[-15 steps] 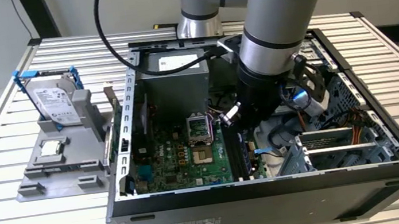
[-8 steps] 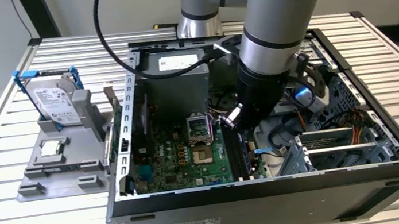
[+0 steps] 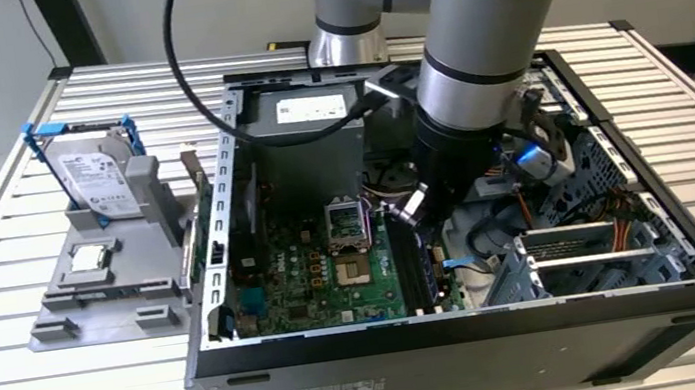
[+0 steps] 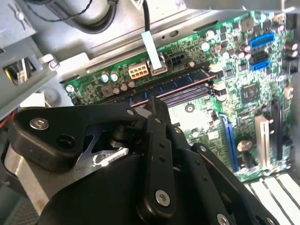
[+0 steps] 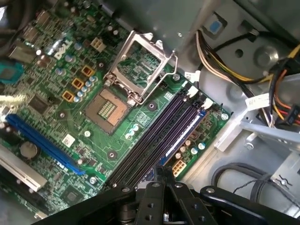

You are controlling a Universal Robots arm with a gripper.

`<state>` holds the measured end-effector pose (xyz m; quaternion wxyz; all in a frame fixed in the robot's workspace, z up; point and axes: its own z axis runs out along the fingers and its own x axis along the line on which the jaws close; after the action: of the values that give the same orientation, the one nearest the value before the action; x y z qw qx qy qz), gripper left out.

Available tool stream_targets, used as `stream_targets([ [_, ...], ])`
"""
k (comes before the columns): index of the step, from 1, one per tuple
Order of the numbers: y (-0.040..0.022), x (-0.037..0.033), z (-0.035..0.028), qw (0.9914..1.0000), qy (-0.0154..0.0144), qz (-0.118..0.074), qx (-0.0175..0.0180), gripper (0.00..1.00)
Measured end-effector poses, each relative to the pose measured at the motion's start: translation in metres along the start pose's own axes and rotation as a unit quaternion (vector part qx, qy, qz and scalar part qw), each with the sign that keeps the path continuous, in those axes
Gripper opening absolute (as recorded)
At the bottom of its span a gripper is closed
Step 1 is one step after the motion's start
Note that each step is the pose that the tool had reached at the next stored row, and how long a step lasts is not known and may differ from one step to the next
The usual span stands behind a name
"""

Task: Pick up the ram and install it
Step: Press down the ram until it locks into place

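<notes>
1. Ram (image 4: 176, 84) sits in a slot of the motherboard (image 3: 318, 279), inside the case (image 3: 474, 335).
2. Arm (image 3: 482, 36) reaches steeply down into the case.
3. Gripper (image 4: 157, 105) hangs just above the ram slots (image 5: 159, 136); its jaws are closed.

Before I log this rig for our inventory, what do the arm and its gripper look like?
The arm is a thick grey cylinder with a light blue cap at the joint and a black wrist section below. A black cable loops alongside it. The gripper is black, built of flat linkage bars joined by silver screws and pivots.
</notes>
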<state>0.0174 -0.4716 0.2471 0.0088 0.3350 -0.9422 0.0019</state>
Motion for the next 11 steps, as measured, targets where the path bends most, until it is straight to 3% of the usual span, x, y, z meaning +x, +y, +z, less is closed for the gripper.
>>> stream_targets([
  [5,0.0,0.0,0.0,0.99897,0.0001,-0.045,0.0008,0.0],
  [8,0.0,0.0,0.0,0.99736,0.0002,-0.073,0.0013,0.0],
  [11,0.0,0.0,0.0,0.995,0.0002,-0.1,0.0018,0.0],
])
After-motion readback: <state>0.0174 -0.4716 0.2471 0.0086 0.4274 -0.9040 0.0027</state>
